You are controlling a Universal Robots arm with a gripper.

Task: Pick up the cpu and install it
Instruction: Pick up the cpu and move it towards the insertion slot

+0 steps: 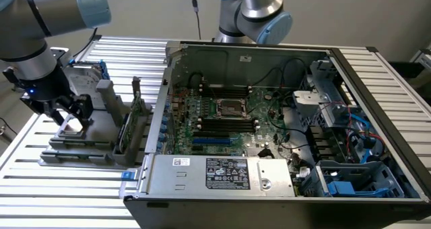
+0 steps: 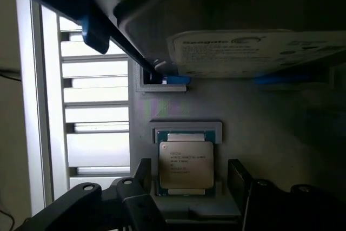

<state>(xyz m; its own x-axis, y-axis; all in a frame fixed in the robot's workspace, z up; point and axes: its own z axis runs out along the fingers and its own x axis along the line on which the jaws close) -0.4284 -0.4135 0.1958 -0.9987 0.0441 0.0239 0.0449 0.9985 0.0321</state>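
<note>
Flanking one cpu (image 2: 185,165) in its grey tray (image 2: 178,106): one hand (image 2: 190,176), two fingers (image 2: 238,179) spread, released.

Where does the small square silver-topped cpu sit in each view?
Exterior view: cpu in the grey plastic holder at the exterior view's left, beneath the open gripper.
Wrist view: cpu in the holder's square recess, between the gripper's fingers.
Shared landmark: the silver hard drive with blue bracket.
</note>
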